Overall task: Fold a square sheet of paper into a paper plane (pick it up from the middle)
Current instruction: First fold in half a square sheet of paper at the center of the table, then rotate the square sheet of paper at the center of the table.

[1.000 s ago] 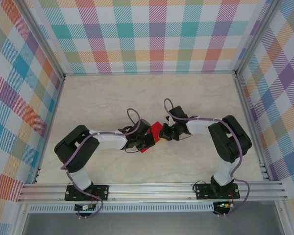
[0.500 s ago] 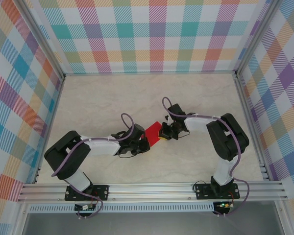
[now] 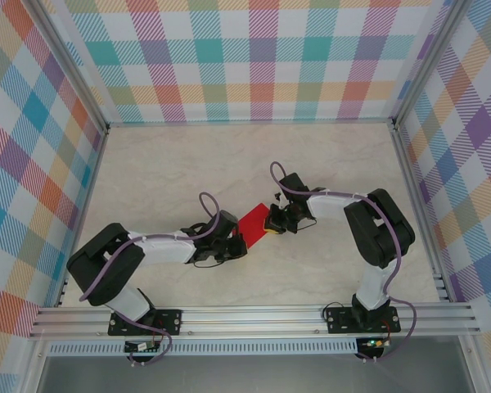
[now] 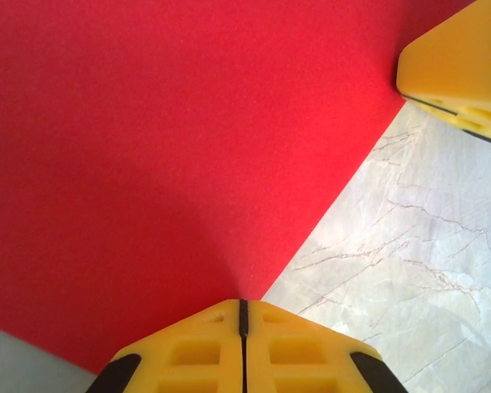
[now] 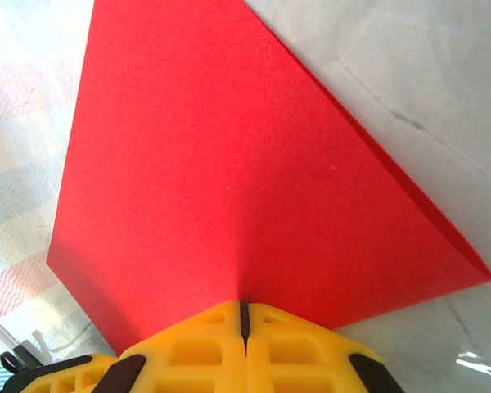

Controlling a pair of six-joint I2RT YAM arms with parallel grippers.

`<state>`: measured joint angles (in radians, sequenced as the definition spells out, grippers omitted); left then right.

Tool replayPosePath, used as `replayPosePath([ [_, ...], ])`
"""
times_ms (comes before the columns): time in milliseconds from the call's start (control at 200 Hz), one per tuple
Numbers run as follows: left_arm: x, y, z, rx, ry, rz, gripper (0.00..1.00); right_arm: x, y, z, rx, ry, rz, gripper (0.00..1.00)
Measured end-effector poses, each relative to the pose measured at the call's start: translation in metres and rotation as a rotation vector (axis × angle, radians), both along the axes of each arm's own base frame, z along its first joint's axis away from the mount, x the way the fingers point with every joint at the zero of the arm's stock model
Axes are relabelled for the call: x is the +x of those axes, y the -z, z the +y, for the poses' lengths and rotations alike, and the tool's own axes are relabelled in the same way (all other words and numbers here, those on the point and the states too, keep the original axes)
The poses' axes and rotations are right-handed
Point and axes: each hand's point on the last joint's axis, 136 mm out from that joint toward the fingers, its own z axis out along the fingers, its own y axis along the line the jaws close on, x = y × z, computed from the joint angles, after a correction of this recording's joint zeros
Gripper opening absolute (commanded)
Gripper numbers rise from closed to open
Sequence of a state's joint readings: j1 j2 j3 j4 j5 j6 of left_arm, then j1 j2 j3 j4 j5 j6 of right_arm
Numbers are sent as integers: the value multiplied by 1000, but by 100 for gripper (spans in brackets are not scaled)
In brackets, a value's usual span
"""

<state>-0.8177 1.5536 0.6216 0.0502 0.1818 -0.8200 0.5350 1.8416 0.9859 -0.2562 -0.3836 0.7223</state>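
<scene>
The square sheet of paper (image 3: 252, 223) is bright red and lies between my two grippers on the table's middle. In the right wrist view the sheet (image 5: 229, 164) looks doubled over, with two layers showing along its right edge. My left gripper (image 3: 236, 239) presses on the sheet's near-left edge, and its yellow fingertips (image 4: 244, 304) meet on the red paper (image 4: 164, 147). My right gripper (image 3: 270, 223) is shut on the opposite edge, where its jaws (image 5: 244, 307) press together on the paper. The right gripper's yellow finger (image 4: 462, 70) shows past the sheet's corner.
The marble-patterned table (image 3: 188, 164) lies open behind and to both sides of the grippers. Checked walls close it in at the left, back and right. An aluminium rail (image 3: 254, 318) with both arm bases runs along the near edge.
The left arm has swung to the left and towards the near edge. The sheet lies flatter and more spread out. The right gripper has barely moved.
</scene>
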Motion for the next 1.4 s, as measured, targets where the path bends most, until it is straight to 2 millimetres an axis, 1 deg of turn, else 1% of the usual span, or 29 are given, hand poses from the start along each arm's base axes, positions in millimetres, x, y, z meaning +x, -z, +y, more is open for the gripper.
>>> replayPosePath([
  [455,-11,1,13,38,2,27,6,0,0,2,2,-3,1,4],
  [670,-18,1,23,77,-4,50,8,1,-1,2,-1,-5,1,5],
  [775,-25,0,37,126,-16,66,10,2,-2,1,-15,-12,-7,6],
  [855,-32,-1,55,195,-36,80,13,7,-3,-1,-44,-18,-32,8],
  [920,-35,-5,70,248,-53,82,17,11,-4,-5,-77,-23,-56,10],
  [965,-32,-11,77,269,-67,67,20,14,-6,-7,-96,-24,-67,12],
  [990,-30,-15,79,275,-75,59,24,16,-9,-8,-106,-26,-78,14],
  [1055,-19,-30,85,272,-108,26,30,21,-18,-6,-121,-35,-109,18],
  [1105,-9,-39,90,267,-143,1,34,26,-28,-3,-127,-38,-141,21],
  [1165,1,-47,97,258,-180,-18,42,29,-40,5,-130,-53,-180,26],
  [1225,8,-49,104,259,-216,-22,47,32,-51,17,-134,-71,-218,30],
  [1295,12,-48,111,262,-243,-18,51,32,-58,28,-149,-88,-242,36],
  [1355,17,-49,116,259,-265,-17,54,33,-58,38,-174,-97,-251,38],
  [1400,19,-49,119,258,-278,-15,55,35,-55,43,-204,-99,-254,40],
])
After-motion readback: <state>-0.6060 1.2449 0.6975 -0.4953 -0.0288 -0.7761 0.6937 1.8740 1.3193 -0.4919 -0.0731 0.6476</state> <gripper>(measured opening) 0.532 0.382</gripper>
